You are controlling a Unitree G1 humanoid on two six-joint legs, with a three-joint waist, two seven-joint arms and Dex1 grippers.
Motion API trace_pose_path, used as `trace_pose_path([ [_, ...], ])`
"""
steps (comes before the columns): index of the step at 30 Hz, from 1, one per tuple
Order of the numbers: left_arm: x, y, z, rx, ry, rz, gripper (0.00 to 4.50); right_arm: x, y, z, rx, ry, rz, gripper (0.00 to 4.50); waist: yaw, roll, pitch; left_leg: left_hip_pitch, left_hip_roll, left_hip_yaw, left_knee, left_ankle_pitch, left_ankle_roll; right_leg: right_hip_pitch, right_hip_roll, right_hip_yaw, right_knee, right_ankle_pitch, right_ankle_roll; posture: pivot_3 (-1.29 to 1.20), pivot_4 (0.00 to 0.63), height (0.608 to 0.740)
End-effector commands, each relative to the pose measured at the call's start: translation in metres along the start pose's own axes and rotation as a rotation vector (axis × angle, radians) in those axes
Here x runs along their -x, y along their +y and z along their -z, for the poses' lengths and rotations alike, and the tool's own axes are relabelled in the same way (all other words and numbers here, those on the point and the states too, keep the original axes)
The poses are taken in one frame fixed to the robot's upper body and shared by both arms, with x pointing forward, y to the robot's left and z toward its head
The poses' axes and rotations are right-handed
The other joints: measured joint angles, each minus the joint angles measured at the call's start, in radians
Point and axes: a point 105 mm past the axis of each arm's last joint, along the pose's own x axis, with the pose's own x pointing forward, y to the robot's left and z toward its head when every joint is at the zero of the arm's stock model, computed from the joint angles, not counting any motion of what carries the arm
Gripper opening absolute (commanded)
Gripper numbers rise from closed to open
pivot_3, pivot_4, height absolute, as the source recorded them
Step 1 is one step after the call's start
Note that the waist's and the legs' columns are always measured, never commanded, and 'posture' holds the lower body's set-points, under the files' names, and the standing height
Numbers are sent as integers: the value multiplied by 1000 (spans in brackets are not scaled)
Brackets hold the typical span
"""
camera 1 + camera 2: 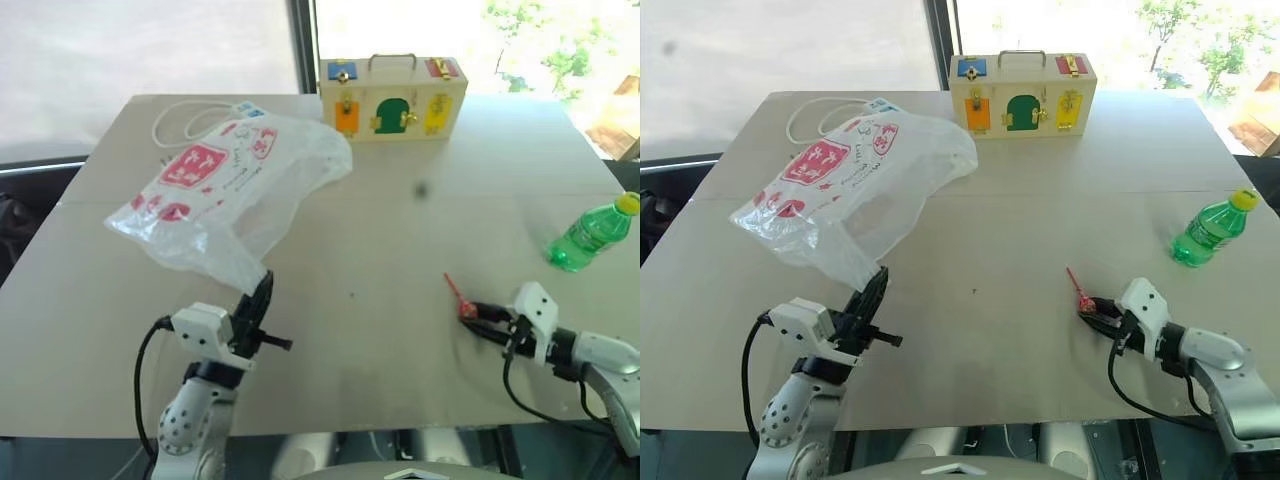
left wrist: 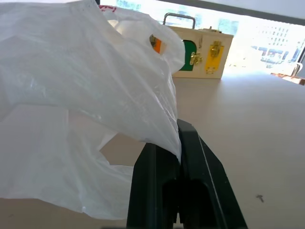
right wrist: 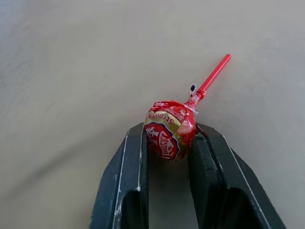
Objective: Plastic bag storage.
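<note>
The plastic bag (image 1: 230,190), crinkly translucent white with red print, lies on the left half of the table, and its near corner is lifted. My left gripper (image 1: 263,285) is shut on that corner; in the left wrist view the bag (image 2: 86,95) billows up from between the closed fingers (image 2: 157,181). At the right front, my right gripper (image 3: 169,136) is shut on the round head of a red lollipop (image 3: 167,130), whose red stick points away from the fingers. In the head view the lollipop (image 1: 460,298) sits low over the tabletop.
A wooden box (image 1: 392,98) with coloured doors and a metal handle stands at the table's far edge. A green bottle (image 1: 592,232) stands at the right side. A white cord (image 1: 180,118) loops behind the bag. The beige table (image 1: 380,250) is bare in the middle.
</note>
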Motion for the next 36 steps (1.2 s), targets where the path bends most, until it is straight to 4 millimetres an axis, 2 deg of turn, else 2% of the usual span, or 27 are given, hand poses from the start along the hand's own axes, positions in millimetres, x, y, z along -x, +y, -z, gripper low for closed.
trace_pose_path([
  [1,-7,-12,-18,39,-70,86,0,-2,1,-11,27,-33,-6,632,0,0,0,0,0,0,0,0,0,0,0,0,0,0,0,0,150,740],
  [5,-18,-24,-22,105,-95,196,0,-12,-6,-31,37,-87,-14,632,-1,0,0,0,0,0,0,0,0,0,0,0,1,0,0,0,150,740],
  [9,-27,-41,-25,198,-96,366,0,-52,-13,-70,64,-129,-80,632,-18,1,0,2,0,1,1,1,-1,-1,1,2,4,0,-1,0,150,740],
  [11,-29,-45,-25,249,-90,413,0,-74,-14,-82,101,-128,-126,632,-23,1,0,2,0,1,1,2,-2,-2,1,2,8,0,-1,0,150,740],
  [15,-27,-64,-23,332,-34,624,0,-125,-9,-118,165,-169,-211,632,-30,1,0,2,1,1,1,5,1,-4,3,3,11,0,-2,0,150,740],
  [19,-20,-86,-25,430,28,845,0,-158,1,-145,229,-207,-274,632,-29,1,0,1,1,1,-1,7,-2,-6,4,4,13,1,-4,0,150,740],
  [23,-2,-101,-25,533,139,1052,0,-171,7,-175,235,-279,-311,632,-31,2,0,0,1,2,-1,7,-3,-10,4,6,13,1,-4,0,150,740],
  [30,31,-102,-24,671,324,1193,0,-173,22,-191,246,-333,-361,632,-49,3,1,0,1,3,-3,7,-3,-12,5,8,15,1,-4,0,150,740],
  [36,31,-98,-25,671,316,1154,0,-172,21,-196,194,-359,-307,3529,-53,4,1,0,2,3,-4,7,-2,-15,7,11,17,4,-8,0,150,740],
])
